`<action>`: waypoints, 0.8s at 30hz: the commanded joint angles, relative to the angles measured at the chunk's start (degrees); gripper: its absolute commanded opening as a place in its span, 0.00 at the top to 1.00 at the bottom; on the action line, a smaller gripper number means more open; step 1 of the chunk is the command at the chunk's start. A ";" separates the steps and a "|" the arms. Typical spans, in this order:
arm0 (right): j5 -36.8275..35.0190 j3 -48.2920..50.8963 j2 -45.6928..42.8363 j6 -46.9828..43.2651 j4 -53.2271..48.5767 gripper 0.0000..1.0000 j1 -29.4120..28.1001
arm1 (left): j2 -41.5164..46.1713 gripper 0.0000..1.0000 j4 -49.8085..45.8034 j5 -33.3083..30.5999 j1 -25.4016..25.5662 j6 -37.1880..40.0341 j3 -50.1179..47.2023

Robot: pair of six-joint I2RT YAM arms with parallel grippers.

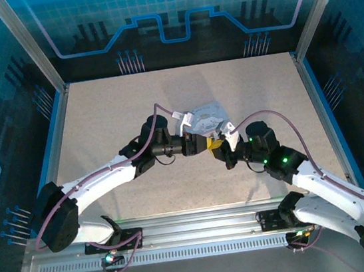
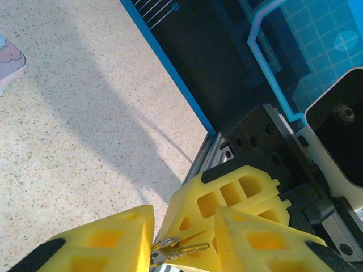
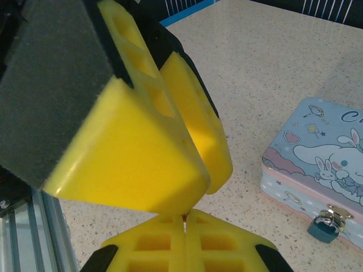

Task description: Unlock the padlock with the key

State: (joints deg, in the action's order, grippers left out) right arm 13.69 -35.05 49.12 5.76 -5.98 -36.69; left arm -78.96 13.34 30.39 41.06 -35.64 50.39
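1. Mid-table handover: my right gripper has its jaws pressed together. A thin dark sliver sits in the seam, and I take it for the key. My left gripper stands with jaws apart. The key and its silver ring lie in the gap between them, and the ring looks to touch one finger.
2. The padlock hangs from the clasp of the cartoon tin. It is off to the right of my right jaws and apart from them, low against the tin's front wall.
3. First risk: the key is tiny and my foam fingers are broad. If one pair lets go before the other has a firm bite, the key likely drops to the table.
4. Second risk: four fingers crowd one spot. A slight nudge could twist the key in the grip and leave its blade skewed for the keyhole.
5. Third risk: the padlock hangs free. I judge it will swing away from a key pushed at it unless the other jaws steady it, and the light tin may slide as well.
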 commanded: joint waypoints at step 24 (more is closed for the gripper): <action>3.02 -2.31 -1.03 2.06 -3.36 0.88 2.08 | 2.63 1.00 -2.80 -6.23 1.12 6.68 0.80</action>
State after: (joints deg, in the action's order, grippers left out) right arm 14.48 -35.38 49.08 6.87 -7.73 -35.90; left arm -78.67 11.49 27.35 41.87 -30.89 51.81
